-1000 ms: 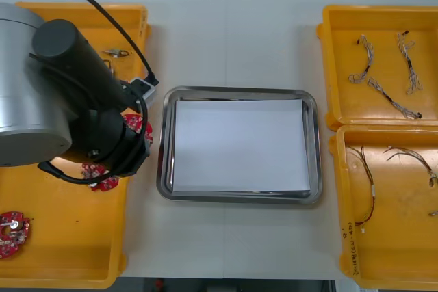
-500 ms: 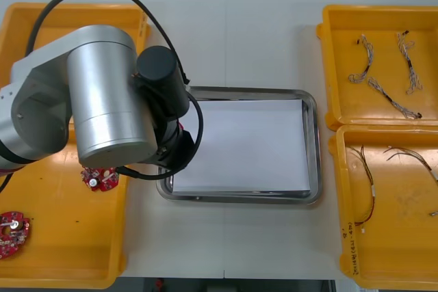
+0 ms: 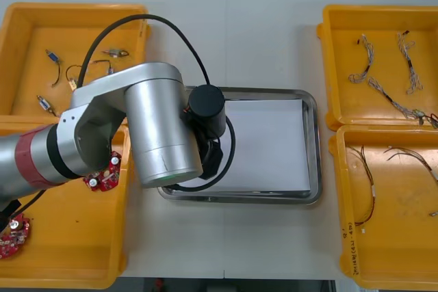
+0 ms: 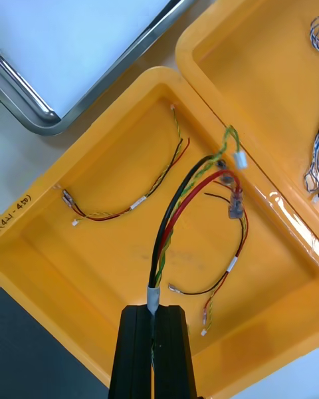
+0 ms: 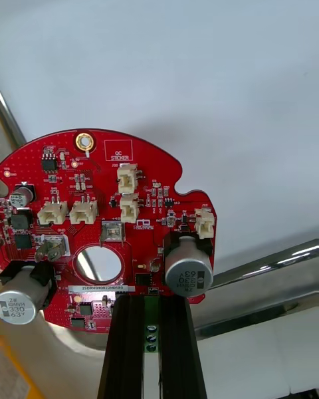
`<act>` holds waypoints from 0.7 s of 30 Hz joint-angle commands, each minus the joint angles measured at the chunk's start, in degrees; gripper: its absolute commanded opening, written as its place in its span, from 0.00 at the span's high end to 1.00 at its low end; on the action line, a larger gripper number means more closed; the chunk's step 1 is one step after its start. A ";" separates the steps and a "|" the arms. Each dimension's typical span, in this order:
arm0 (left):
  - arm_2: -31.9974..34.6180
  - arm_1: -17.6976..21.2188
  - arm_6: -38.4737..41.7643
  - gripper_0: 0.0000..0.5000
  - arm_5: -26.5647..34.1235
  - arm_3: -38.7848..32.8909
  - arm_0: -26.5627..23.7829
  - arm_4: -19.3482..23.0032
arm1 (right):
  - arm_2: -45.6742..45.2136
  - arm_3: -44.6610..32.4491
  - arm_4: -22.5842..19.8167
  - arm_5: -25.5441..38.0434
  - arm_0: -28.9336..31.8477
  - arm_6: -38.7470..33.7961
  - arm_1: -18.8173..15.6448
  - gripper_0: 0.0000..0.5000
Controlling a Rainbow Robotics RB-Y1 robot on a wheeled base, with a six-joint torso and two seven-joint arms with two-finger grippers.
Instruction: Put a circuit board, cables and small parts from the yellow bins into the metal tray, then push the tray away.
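L end effector [image 5: 151,304] clamped on rim of round red circuit board [image 5: 100,219], over metal tray [image 3: 311,148] left side; edge-only grip, so board may tilt, slip, hit tray rim. Tray otherwise bare. R end effector [image 4: 155,314] pinches black/red cable [image 4: 174,226] above near-right yellow bin [image 4: 80,272], red-yellow cables [image 4: 126,207] in it; dangling end could snag bin wall.

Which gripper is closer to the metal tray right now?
Left. The left gripper holds a circuit board over the metal tray; the right gripper grips a cable above a yellow bin beside it.
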 commanded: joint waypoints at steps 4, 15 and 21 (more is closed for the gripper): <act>-3.77 -2.83 6.90 1.00 -3.35 1.20 -2.42 -2.22 | 5.36 -1.50 1.40 0.21 -3.48 -0.83 -4.89 1.00; -7.20 -3.10 7.43 1.00 -5.11 3.49 -2.33 -2.39 | 10.28 -3.17 3.60 -0.40 -7.00 -0.65 -5.42 1.00; -7.73 -3.36 8.13 1.00 -5.64 4.01 -2.33 -2.30 | 11.25 -3.08 4.57 -0.49 -7.70 -0.13 -5.42 1.00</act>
